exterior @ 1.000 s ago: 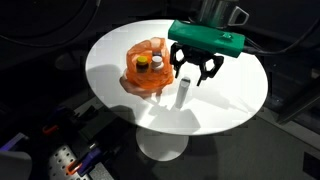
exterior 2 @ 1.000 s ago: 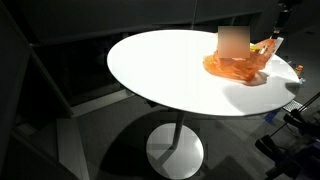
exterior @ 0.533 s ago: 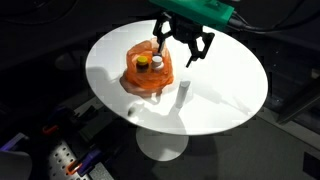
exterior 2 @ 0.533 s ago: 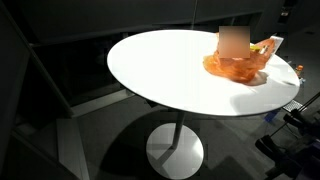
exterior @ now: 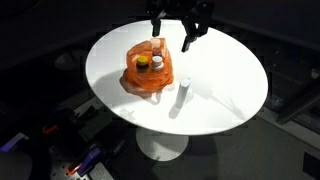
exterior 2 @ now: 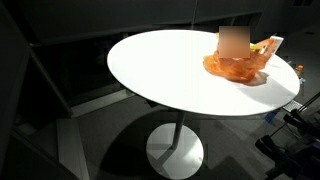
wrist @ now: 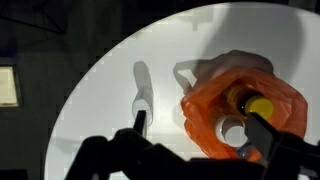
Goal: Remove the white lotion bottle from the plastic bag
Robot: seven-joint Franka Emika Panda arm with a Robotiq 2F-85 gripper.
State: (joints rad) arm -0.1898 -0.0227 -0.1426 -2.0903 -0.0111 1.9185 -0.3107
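The white lotion bottle stands upright on the round white table, just outside the orange plastic bag. It also shows in the wrist view, beside the bag. The bag holds a yellow-capped bottle and a white-capped one. My gripper is open and empty, high above the table's far side and clear of bottle and bag. In the wrist view its fingers frame the bottle and the bag from above. The bag also shows in an exterior view.
The table stands on a single white pedestal. The surroundings are dark, with cluttered equipment on the floor near the table's front edge. A blurred patch sits above the bag.
My gripper has risen from beside the white lotion bottle and moved toward the far edge of the table, open. The bottle stays standing on the table.
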